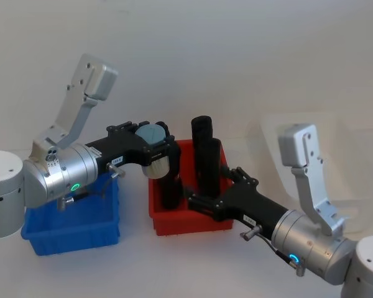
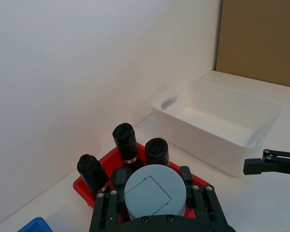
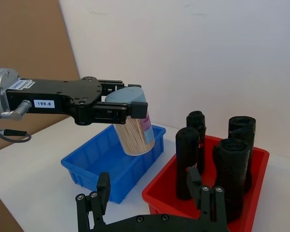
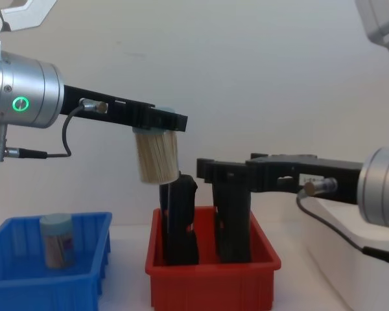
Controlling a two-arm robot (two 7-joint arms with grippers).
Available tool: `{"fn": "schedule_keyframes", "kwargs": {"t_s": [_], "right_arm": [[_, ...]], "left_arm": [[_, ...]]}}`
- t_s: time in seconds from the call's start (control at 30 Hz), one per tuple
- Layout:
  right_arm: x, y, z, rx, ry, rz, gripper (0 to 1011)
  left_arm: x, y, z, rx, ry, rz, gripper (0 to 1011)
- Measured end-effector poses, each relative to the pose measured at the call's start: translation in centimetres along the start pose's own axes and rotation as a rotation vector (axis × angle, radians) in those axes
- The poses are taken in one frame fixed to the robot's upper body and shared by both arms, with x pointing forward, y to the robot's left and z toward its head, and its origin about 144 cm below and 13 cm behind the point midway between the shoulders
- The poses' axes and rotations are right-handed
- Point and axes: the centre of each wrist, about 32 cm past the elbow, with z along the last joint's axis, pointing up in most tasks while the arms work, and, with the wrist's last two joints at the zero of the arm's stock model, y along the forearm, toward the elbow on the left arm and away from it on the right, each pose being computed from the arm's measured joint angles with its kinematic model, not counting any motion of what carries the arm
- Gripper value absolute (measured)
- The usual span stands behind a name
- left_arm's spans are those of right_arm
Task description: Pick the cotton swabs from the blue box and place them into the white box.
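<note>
A plain white wall (image 1: 236, 49) backs a white table (image 1: 137, 270). At the far left sits the blue box (image 1: 74, 239), with one tub of cotton swabs (image 4: 57, 241) standing upright inside it. Just to its right and well above the table, the left gripper (image 1: 154, 152) is clenched on a second tub (image 4: 157, 157), its fingers pinching the top by the pale blue lid. The sticks hang below, and the tub leans slightly. It hovers over the left end of the red bin (image 1: 193, 226), which holds tall black upright objects (image 1: 206, 155). Farther right, the right gripper (image 4: 211, 172) moves level in the air near the bin's near right side, its fingers spread wide and holding nothing. The white box (image 2: 203, 140) stands at the far right, apart from the red bin.

The tub looks light and stiff, with smooth clear sides that may slip (a lid could also pop off if it alone bore the load). The safer hold is probably across the body just under the lid, squeezed moderately. The carry to the white box must pass above the black objects.
</note>
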Motion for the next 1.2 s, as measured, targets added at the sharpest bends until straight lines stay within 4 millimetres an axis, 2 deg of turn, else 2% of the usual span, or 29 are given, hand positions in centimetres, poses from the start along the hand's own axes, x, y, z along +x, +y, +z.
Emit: {"fn": "schedule_keyframes", "kwargs": {"t_s": [1.2], "right_arm": [[-2.1, 3.4, 0.4, -0.017, -0.005, 0.01, 1001]], "left_arm": [[0.0, 0.0, 0.0, 0.0, 0.0, 0.0, 670]]}}
